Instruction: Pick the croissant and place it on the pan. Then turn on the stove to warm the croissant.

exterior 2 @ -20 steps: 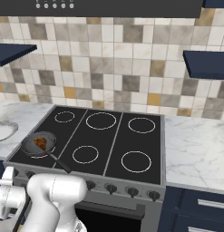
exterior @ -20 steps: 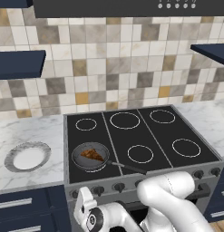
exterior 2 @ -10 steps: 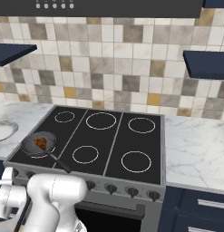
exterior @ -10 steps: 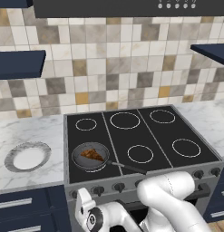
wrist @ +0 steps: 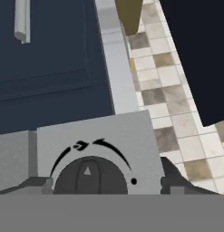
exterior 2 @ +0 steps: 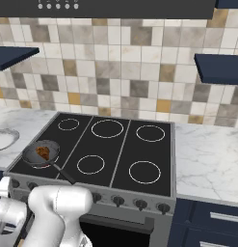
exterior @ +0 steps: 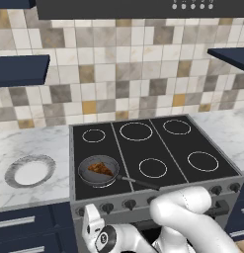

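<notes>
croissant: we see the small brown-orange wedge croissant point(exterior: 99, 169) lying in the round dark grey frying pan point(exterior: 89, 177) | fingers: our fingers point(wrist: 179, 182) straddle a dark round stove knob point(wrist: 90, 176); open, not touching

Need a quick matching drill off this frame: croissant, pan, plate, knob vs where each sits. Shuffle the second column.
Things:
1. croissant
2. pan
3. plate
4. knob

Places:
A. on the marble counter left of the stove
B. on the steel front panel, between the gripper fingertips in the hand view
C. inside the pan
D. on the front-left burner

Pairs: 1-C, 2-D, 3-A, 4-B
</notes>
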